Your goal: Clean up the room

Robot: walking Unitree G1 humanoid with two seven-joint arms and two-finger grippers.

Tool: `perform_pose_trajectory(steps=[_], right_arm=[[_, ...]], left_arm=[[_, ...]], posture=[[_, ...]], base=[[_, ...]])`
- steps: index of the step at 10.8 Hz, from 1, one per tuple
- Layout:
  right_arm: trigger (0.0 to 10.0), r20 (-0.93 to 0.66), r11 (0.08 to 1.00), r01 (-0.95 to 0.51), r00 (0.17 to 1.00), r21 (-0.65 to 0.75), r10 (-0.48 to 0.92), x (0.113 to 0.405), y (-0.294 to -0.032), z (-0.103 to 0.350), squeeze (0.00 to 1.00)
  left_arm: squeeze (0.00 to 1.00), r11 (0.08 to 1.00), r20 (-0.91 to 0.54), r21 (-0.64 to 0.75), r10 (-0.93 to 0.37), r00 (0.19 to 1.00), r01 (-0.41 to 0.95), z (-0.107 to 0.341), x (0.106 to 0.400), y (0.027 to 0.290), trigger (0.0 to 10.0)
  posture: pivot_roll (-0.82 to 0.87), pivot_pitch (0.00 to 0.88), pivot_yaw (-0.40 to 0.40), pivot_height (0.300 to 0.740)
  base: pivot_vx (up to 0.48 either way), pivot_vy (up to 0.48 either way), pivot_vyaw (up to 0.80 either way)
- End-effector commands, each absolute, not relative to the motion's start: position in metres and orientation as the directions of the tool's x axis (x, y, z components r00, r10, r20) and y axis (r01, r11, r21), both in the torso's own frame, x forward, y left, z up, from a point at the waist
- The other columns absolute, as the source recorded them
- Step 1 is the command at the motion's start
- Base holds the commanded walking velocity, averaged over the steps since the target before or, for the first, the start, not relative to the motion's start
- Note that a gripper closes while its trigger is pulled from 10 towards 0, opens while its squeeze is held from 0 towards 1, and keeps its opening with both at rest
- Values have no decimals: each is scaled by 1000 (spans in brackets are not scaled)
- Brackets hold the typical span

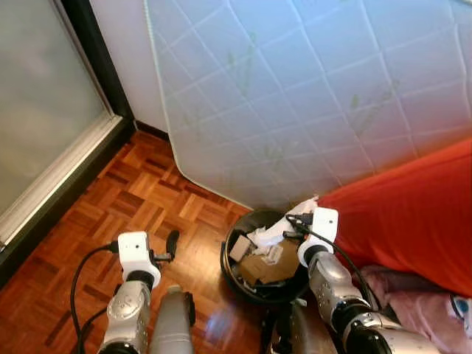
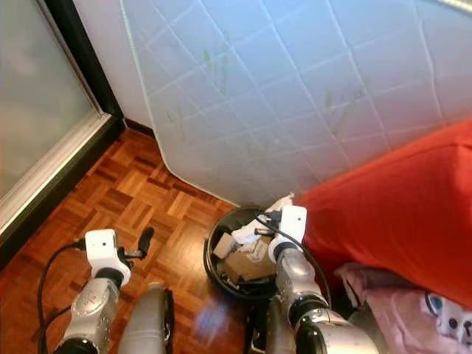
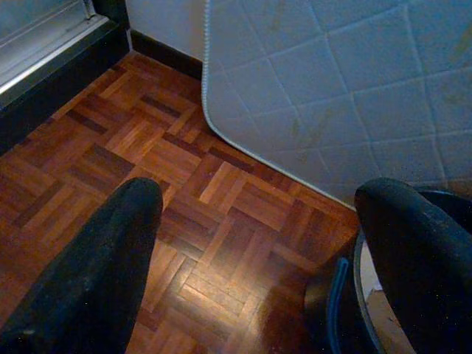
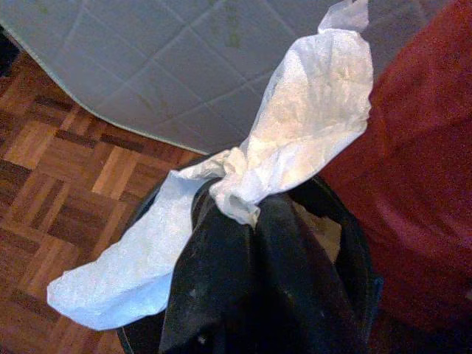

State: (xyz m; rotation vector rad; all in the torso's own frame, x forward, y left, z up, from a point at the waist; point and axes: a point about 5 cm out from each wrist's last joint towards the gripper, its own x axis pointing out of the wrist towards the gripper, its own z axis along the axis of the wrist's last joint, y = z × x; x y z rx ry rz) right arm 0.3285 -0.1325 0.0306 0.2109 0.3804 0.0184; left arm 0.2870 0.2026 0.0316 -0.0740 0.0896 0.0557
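- The right gripper (image 4: 243, 214), nearest the head camera at about five o'clock, is clenching a crumpled white tissue (image 4: 295, 140), its fingers pinched together on it.
- It is holding the tissue directly over a black trash bin (image 1: 234, 267) standing on the parquet floor (image 1: 140, 199) at six o'clock.
- The bin is holding cardboard scraps (image 1: 267, 264) and paper, visible from the head camera; the right wrist view is partly hiding them behind the tissue and fingers.
- The left gripper (image 3: 258, 243) is hovering at seven o'clock over the floor, fingers spread apart and empty; its wrist view is catching the bin's rim beside one finger.
- A quilted white mattress (image 1: 310, 88) is leaning at twelve o'clock, touching a red cover (image 1: 413, 206) at three o'clock.
- A frosted glass door (image 1: 44, 96) is standing at ten o'clock.
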Motion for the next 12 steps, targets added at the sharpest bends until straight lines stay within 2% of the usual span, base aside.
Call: perform_pose_trajectory(steps=[1, 2, 4, 12], right_arm=[[10000, -388, 979, 49, 921, 197, 32, 325, -138, 26, 0], [10000, -385, 981, 53, 922, 189, 24, 326, -139, 27, 0], [10000, -388, 983, 54, 921, 175, 18, 325, -141, 25, 1000], [10000, -431, 983, 28, 901, 180, 53, 316, -137, 14, 1000]], left_arm=[[0, 996, -129, -76, 40, 991, -51, 22, 278, 201, 10000], [0, 996, -127, -75, 38, 991, -47, 23, 279, 200, 10000], [0, 996, -123, -72, 34, 992, -43, 25, 280, 200, 10000], [0, 997, -129, -65, 28, 991, -36, 27, 279, 201, 10000]], posture=[[272, 321, -78, 640], [273, 322, -75, 640], [275, 321, -73, 640], [275, 324, -67, 640]], base=[[0, 0, 0], [0, 0, 0], [0, 0, 0], [0, 0, 0]])
